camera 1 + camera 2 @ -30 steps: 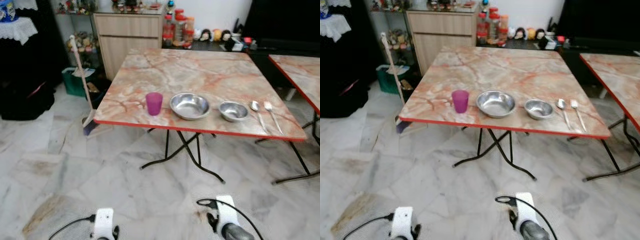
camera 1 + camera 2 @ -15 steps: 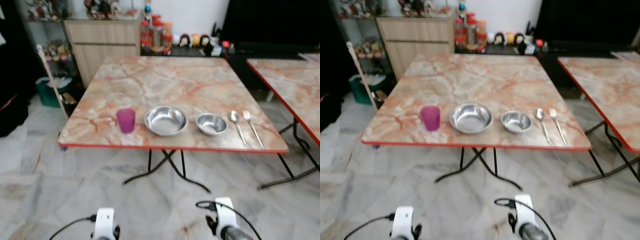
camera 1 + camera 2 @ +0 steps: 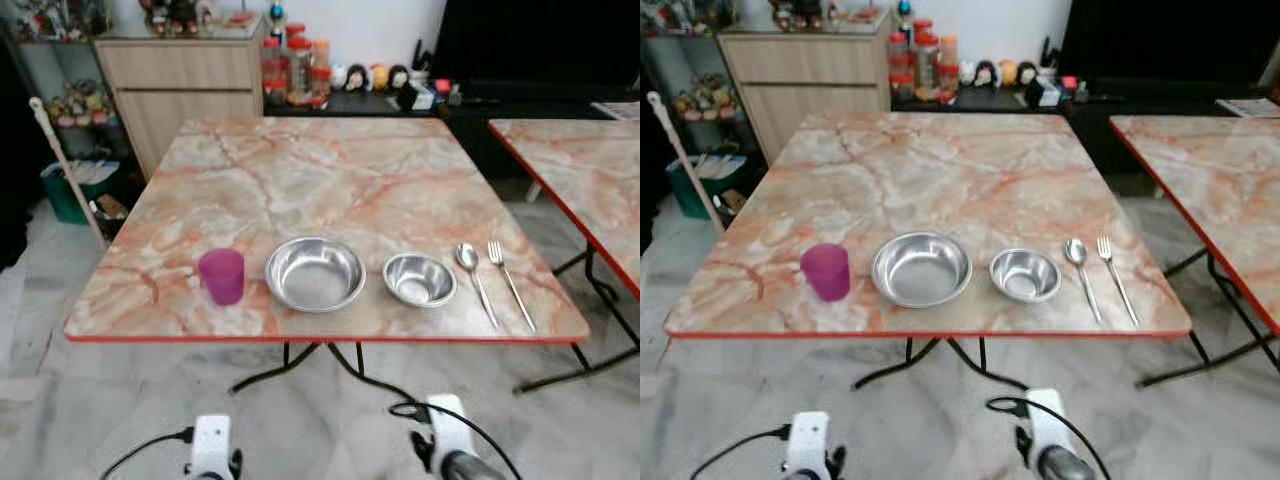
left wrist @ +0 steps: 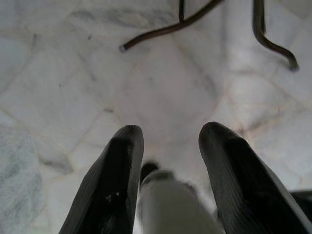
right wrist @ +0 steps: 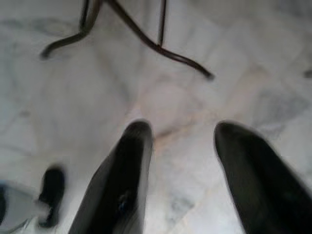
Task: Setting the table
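Purple cup (image 3: 222, 276), large steel bowl (image 3: 315, 273), small steel bowl (image 3: 420, 279), spoon (image 3: 474, 276) and fork (image 3: 511, 281) sit in a row along the marble table's (image 3: 330, 170) near edge. Both grippers hang low, well short of that row (over floor tiles): left gripper (image 4: 166, 141) and right gripper (image 5: 181, 134) each with fingers spread, holding nothing.

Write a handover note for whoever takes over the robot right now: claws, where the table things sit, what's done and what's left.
Left claw and right claw: both open, empty, hanging low over the floor.
On the marble table, in a row along the near edge from the robot's left: purple cup, large steel bowl, small steel bowl, spoon, fork.
Done: nothing gripped yet.
Left: reach the table and arrange the setting.
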